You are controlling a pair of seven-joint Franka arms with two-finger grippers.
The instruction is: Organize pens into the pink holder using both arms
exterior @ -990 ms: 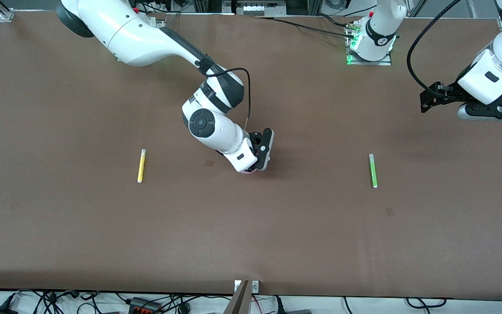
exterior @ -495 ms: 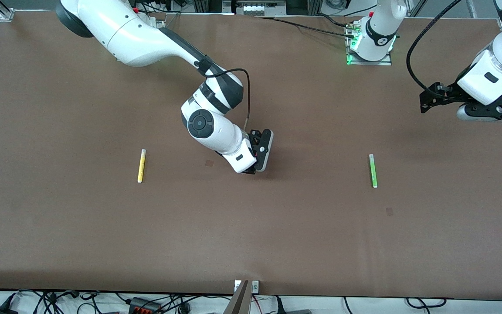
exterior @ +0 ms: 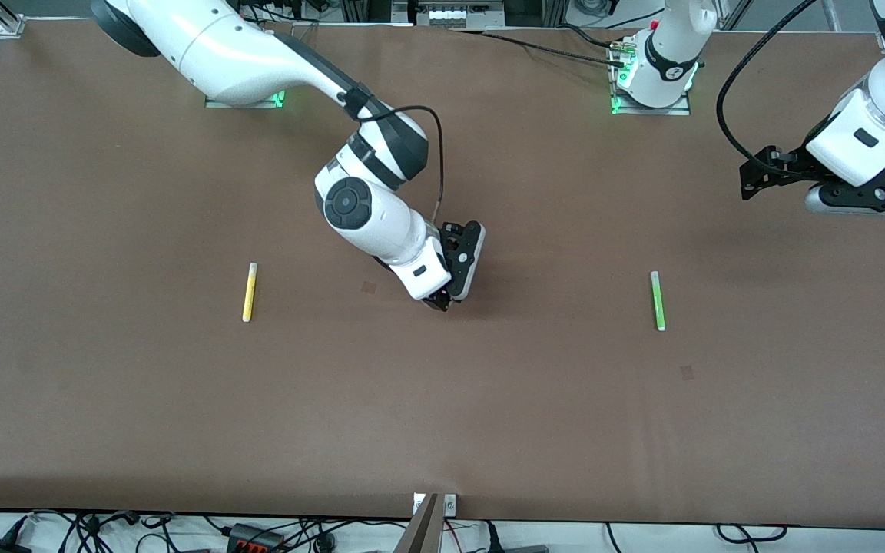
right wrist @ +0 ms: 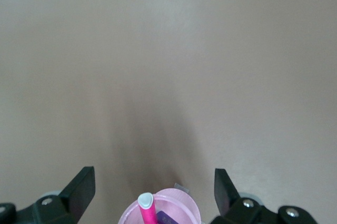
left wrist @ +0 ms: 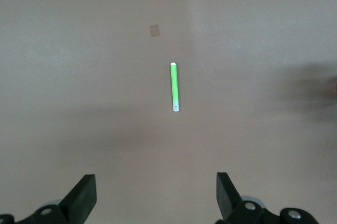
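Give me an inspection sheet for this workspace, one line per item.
Surface: brown table, two small darker patches.
Job's things: pink holder under the right tool, magenta pen standing in it, a purple one beside it; yellow pen and green pen lying flat, toward opposite ends.
Clutter: nothing seen.
Grippers: right tool open over the holder; left tool open, waiting above the table, holding nothing.
Cables: black cable looping to the left arm.
Surroundings: cable tangle along the table's near edge.

The pink cup (right wrist: 160, 209) stands mid-table with a magenta pen (right wrist: 147, 209) upright in it. A yellow pen (exterior: 249, 292) and a green pen (exterior: 657, 300) lie flat toward the table's two ends.
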